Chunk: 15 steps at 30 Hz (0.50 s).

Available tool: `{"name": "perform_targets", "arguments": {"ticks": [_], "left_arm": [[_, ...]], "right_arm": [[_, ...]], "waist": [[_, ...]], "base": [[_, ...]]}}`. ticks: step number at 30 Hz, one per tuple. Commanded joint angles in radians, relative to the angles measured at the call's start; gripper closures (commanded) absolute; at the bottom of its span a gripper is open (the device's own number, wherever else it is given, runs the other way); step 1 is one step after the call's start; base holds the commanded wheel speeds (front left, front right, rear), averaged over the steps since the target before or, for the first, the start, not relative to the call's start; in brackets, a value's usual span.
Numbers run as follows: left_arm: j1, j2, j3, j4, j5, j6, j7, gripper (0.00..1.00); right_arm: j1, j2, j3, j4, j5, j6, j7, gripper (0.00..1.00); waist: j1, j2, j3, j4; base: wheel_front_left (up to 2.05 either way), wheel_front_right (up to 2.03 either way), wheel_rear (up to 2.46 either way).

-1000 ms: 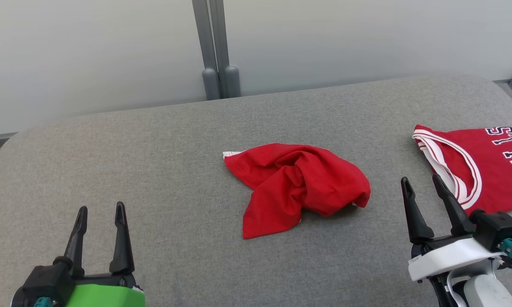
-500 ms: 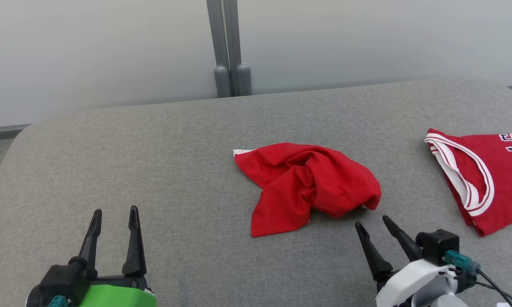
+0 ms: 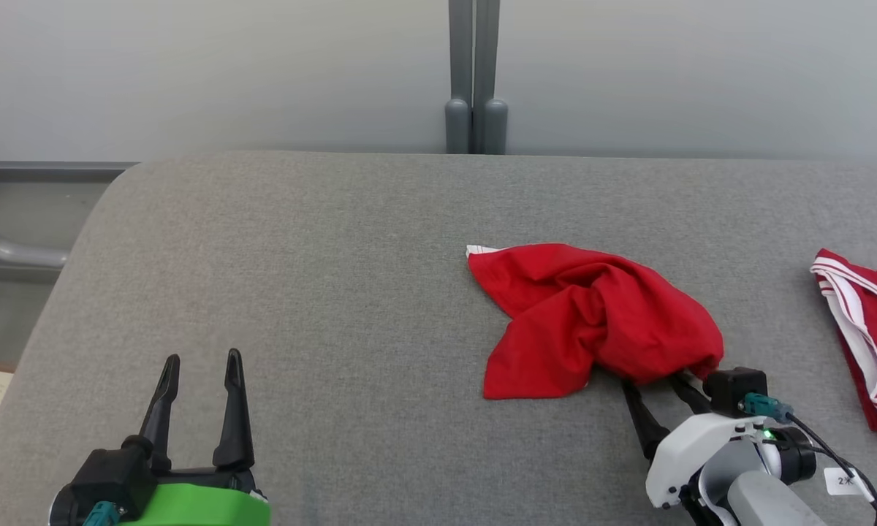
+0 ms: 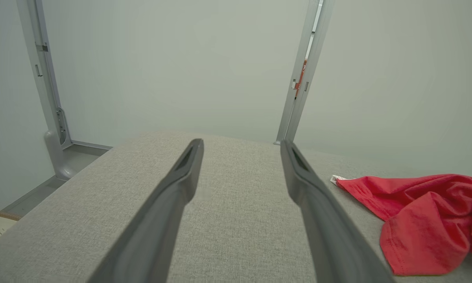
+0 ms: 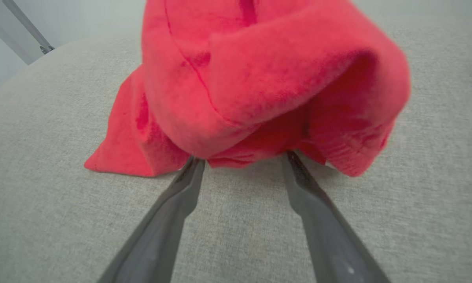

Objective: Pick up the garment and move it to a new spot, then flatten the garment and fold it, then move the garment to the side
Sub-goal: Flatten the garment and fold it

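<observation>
A grey fabric-covered surface [image 3: 300, 256] is set before pale wall panels that are joined by a grey post [image 3: 473, 73]. On it, right of centre, the red garment [image 3: 599, 321] is lain in a crumpled heap, with one flap spread flat toward the near edge and a strip of white trim shown at its far left corner. The right hand [image 5: 244, 159] is held low at the heap's near right edge with its jaws spread wide and nothing gripped. Its fingertips [image 5: 194, 167] are placed right at the overhanging fold; whether they are touching the cloth or just beneath it cannot be told. The pick-up is judged to be the step in hand, with closing not yet begun. A good grasp would be helped if the hand were pushed a little deeper, so that several layers are taken between the fingers and not merely the hem, which could be pulled free. The surface's own fabric should be kept out of the pinch. Once gripped, the heap should be raised until the trailing flap is clear before it is carried. The left hand [image 3: 203, 356] is held wide and idle, well apart at the near left, over bare surface where room is offered. A red jersey with white trim [image 3: 866, 329], lain at the far right, should be avoided.
</observation>
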Motion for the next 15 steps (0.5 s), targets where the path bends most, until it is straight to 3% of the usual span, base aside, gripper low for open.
{"name": "perform_targets", "arguments": {"ticks": [1, 5, 6, 8, 9, 15], "left_arm": [[-0.013, -0.004, 0.005, 0.002, 0.011, -0.004, -0.003, 0.00], [-0.020, -0.007, 0.007, 0.008, 0.014, -0.008, -0.003, 0.00], [-0.021, -0.007, 0.009, 0.010, 0.015, -0.009, -0.003, 0.00], [-0.020, -0.007, 0.011, 0.011, 0.017, -0.009, -0.003, 0.00], [-0.019, -0.007, 0.013, 0.011, 0.017, -0.009, -0.003, 0.00], [-0.008, -0.011, 0.017, 0.006, 0.019, -0.007, -0.003, 0.00]], "right_arm": [[-0.022, 0.010, -0.005, 0.020, 0.002, 0.001, -0.007, 0.00], [-0.056, 0.017, -0.013, 0.076, 0.011, 0.001, -0.017, 0.00], [-0.063, 0.020, -0.012, 0.090, 0.012, 0.001, -0.021, 0.23], [-0.073, 0.023, -0.014, 0.111, 0.009, 0.001, -0.033, 0.79], [-0.076, 0.024, -0.012, 0.121, 0.006, 0.001, -0.037, 1.00], [-0.097, -0.011, 0.016, 0.114, 0.007, 0.001, -0.016, 1.00]], "waist": [[0.0000, 0.0000, 0.012, 0.023], [0.0000, 0.0000, 0.013, 0.031], [0.0000, 0.0000, 0.012, 0.031], [0.0000, 0.0000, 0.011, 0.031], [0.0000, 0.0000, 0.010, 0.030], [0.0000, 0.0000, 0.016, 0.011]], "base": [[0.00, 0.00, 0.00], [0.00, 0.00, 0.00], [0.00, 0.00, 0.00], [0.00, 0.00, 0.00], [0.00, 0.00, 0.00], [0.00, 0.00, 0.00]]}}
